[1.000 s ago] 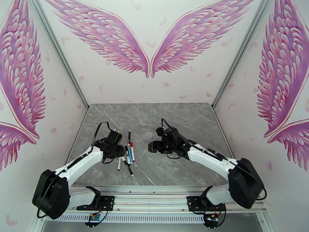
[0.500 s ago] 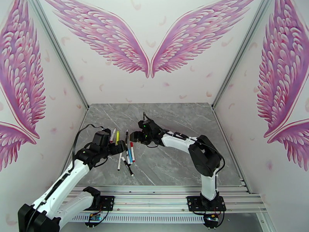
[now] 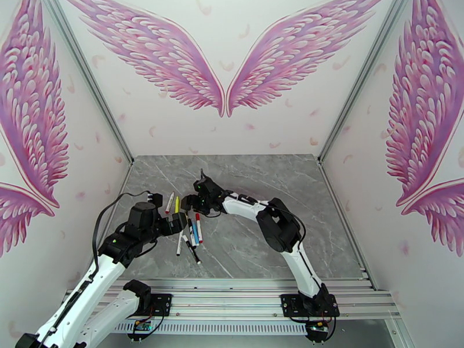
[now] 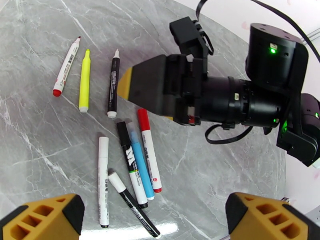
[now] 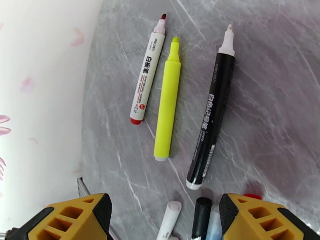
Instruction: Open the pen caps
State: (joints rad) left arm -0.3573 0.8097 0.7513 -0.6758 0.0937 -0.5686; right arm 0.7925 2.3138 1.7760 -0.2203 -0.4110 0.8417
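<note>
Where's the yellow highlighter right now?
In the left wrist view, the yellow highlighter lies upper left on the table, between the red-tipped white marker and the black marker.

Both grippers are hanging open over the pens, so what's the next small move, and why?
Probably lower the left gripper onto the red-capped pen, gripping its barrel. It and the right gripper are open and empty. The yellow highlighter and its two neighbours lie uncapped, while this pen has its cap on, close beside the right gripper.

The bottom edge of the right wrist view cuts off several pens [image 5: 202, 216], leaving just their ends. From above, the pen caps [image 3: 197, 217] are too small to distinguish.
</note>
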